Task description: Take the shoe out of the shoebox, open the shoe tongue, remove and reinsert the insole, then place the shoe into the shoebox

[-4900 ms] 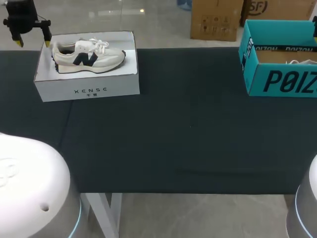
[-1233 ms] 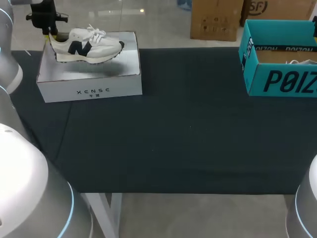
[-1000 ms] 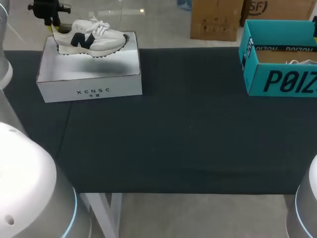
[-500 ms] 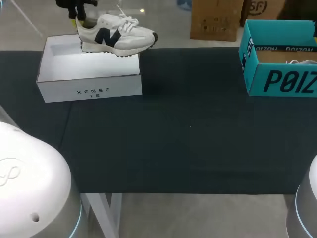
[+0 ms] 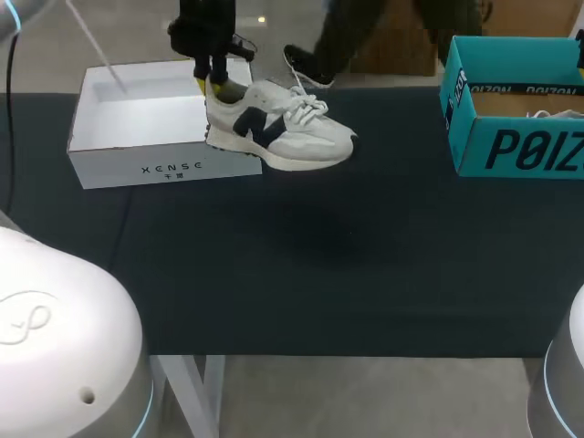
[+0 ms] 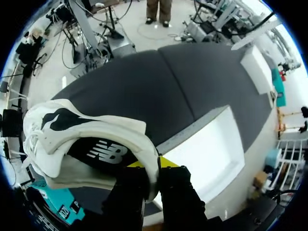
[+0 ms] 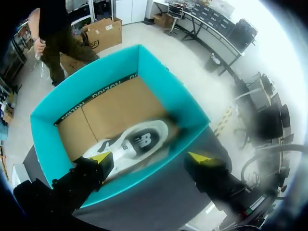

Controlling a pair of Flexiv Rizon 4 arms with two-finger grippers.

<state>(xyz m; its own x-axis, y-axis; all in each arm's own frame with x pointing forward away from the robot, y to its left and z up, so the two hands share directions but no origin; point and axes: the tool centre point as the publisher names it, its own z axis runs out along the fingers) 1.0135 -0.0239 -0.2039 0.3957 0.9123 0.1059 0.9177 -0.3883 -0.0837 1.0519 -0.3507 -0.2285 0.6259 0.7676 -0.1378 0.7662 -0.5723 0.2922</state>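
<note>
Heel grip explains the tilt: the left pincer (image 5: 212, 80) is clamped on the shoe (image 5: 278, 134) at the back collar, one finger inside and one outside the heel wall. The toe therefore hangs lower and points away from the pincer. The grip is out at one end, so the shoe's weight pulls on it and could make it pivot. It also leaves the laces and tongue free for the work to come.

The shoe is already out of the white box (image 5: 164, 166), which sits just beside the pincer on the side away from the toe. A shadow (image 5: 310, 228) lies well apart from the sole on the counter (image 5: 383, 292), so the shoe seems to be off the surface and not yet set down. The step in hand looks like carrying it to open counter.

The right pincer (image 7: 150, 157) hovers with fingers apart over the teal box (image 7: 144, 67), a second shoe (image 7: 130, 144) below it, touching neither. It is probably waiting to help with the tongue.
</note>
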